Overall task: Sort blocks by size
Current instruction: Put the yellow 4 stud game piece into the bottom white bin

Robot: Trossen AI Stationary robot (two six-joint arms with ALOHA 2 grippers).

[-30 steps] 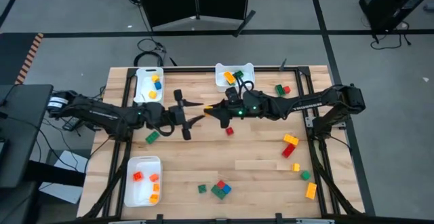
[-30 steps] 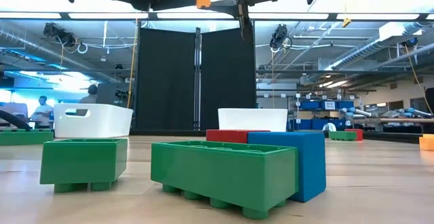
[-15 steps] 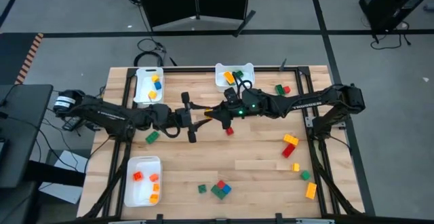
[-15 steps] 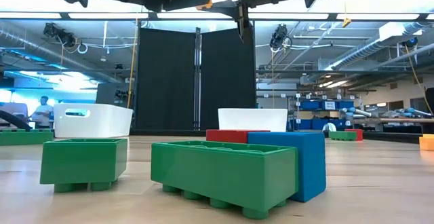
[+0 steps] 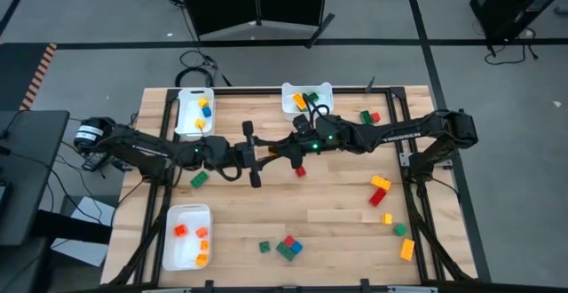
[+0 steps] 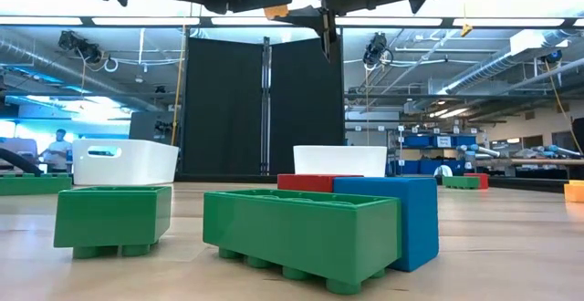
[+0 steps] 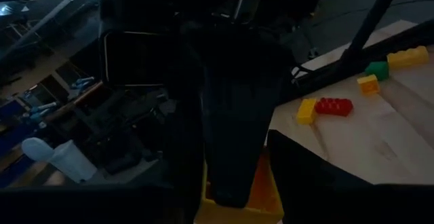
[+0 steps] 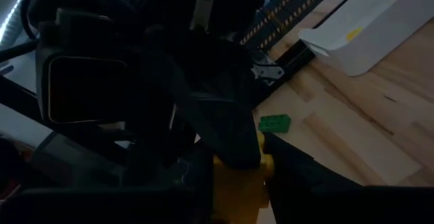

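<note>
Both arms meet above the middle of the wooden table (image 5: 337, 231), raised well clear of its surface. The right gripper (image 5: 282, 149) reaches in from the right and pinches a small yellow-orange block (image 8: 239, 183) between its closed fingers; the low view shows that block (image 6: 276, 12) held high near the top edge. The left gripper (image 5: 256, 154) comes in from the left with its fingers partly open, one on each side of the right gripper's tip, and the left wrist view shows the block (image 7: 261, 190) right at its own dark finger (image 7: 234, 136); whether that finger already touches it cannot be told. The remaining blocks lie scattered. A green one (image 5: 199, 179) sits just left of the meeting point and a small red one (image 5: 300, 170) lies just beneath it. A green, red and blue cluster (image 5: 287, 247) rests near the front edge. Orange and yellow blocks (image 5: 380, 189) lie on the right side, with a green and red pair (image 5: 369, 116) at the far right. Three white trays hold sorted pieces: one at the far left (image 5: 185, 125), one at the far centre (image 5: 324, 107) and one at the near left (image 5: 173, 256).
</note>
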